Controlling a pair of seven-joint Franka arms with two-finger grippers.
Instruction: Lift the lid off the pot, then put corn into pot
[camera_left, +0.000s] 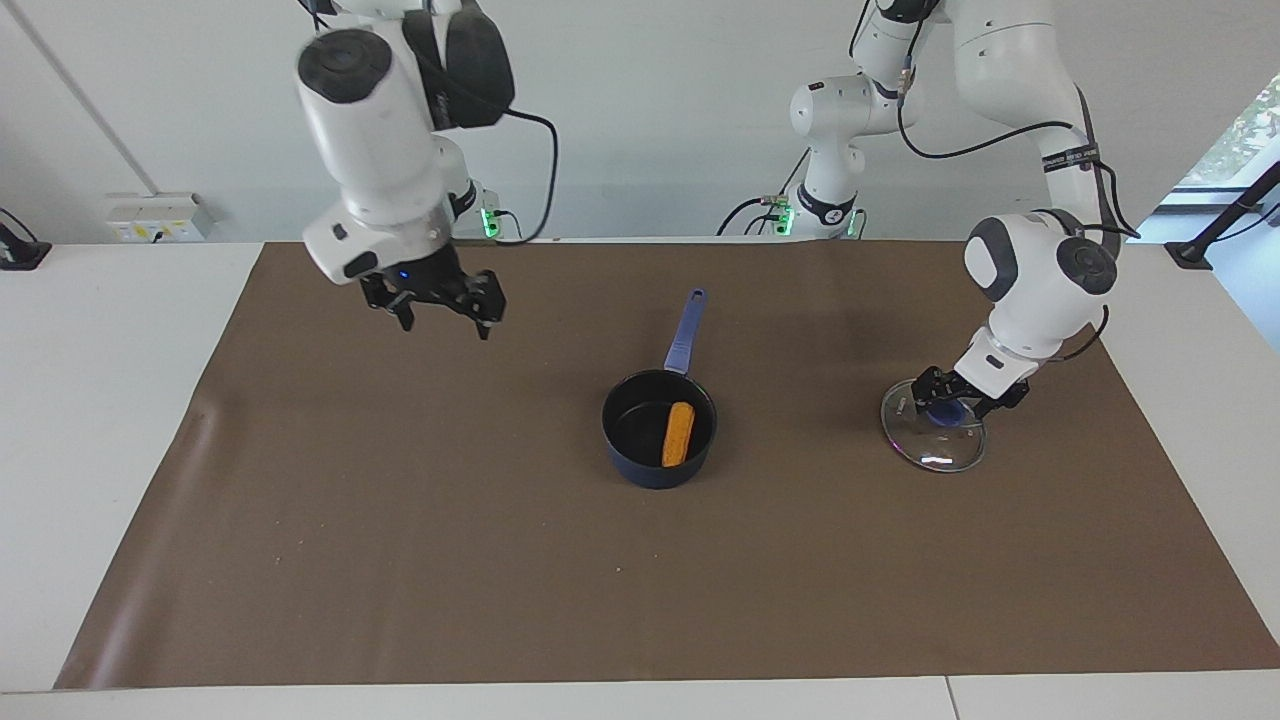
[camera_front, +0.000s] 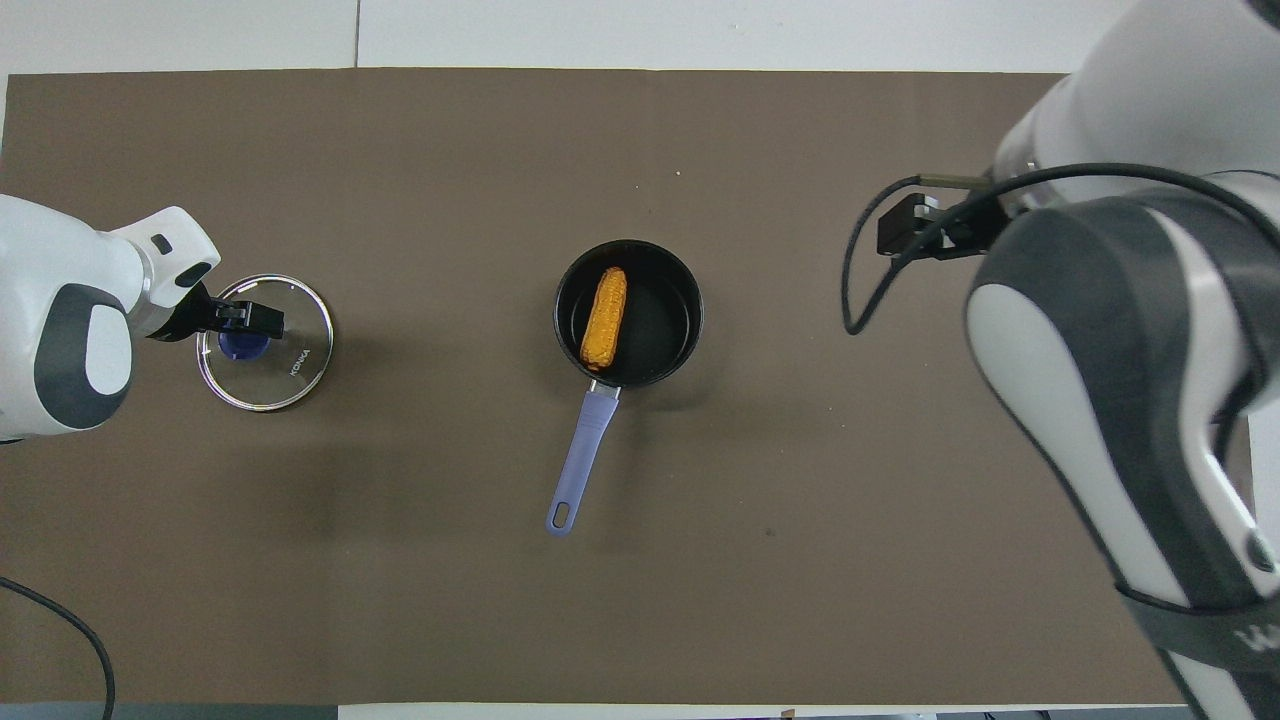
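Note:
The pot (camera_left: 640, 470) stands in the middle of the brown mat, its long blue handle (camera_left: 686, 330) pointing toward the robots. The corn (camera_left: 678, 433) lies inside it; it also shows in the overhead view (camera_front: 605, 317) within the pot (camera_front: 672, 345). The lid (camera_left: 945, 452) lies flat on the mat toward the left arm's end, also in the overhead view (camera_front: 290, 365). My left gripper (camera_left: 950, 400) is low at the lid's blue knob (camera_front: 240, 345). My right gripper (camera_left: 445, 318) is open and empty, raised over the mat toward the right arm's end.
The brown mat (camera_left: 400, 560) covers most of the white table (camera_left: 90, 420). The right arm's large upper links (camera_front: 1120, 380) hang over that end of the mat in the overhead view.

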